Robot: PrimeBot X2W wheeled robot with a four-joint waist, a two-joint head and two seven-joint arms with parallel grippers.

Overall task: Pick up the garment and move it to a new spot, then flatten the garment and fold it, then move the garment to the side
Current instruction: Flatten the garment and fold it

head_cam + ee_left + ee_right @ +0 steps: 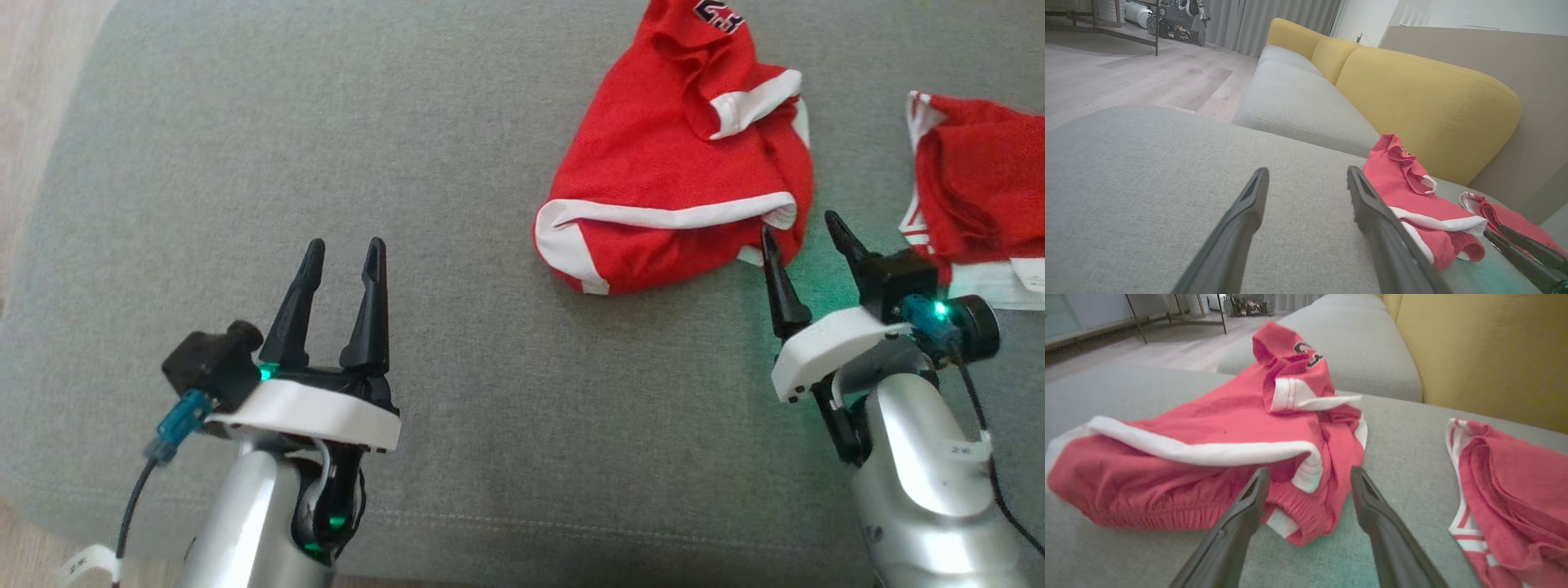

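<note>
A crumpled red garment [678, 163] with white trim and a dark number lies on the grey cushion [408, 163], right of centre. My right gripper [802, 229] stands open just at its near right corner, fingertips beside the white hem. In the right wrist view that garment [1208, 457] lies bunched right before my open right gripper [1309, 475]. My left gripper [345, 250] is open over bare cushion at the lower left, well apart from the cloth. The left wrist view has the garment [1412, 192] to the right of the open left gripper [1306, 173].
A second red and white garment [980, 196] lies at the right edge, also seen as a folded pile [1506, 490]. Yellow sofa back cushions [1425, 106] rise behind. A further grey seat [1298, 102] adjoins, with wooden floor [1126, 77] beyond.
</note>
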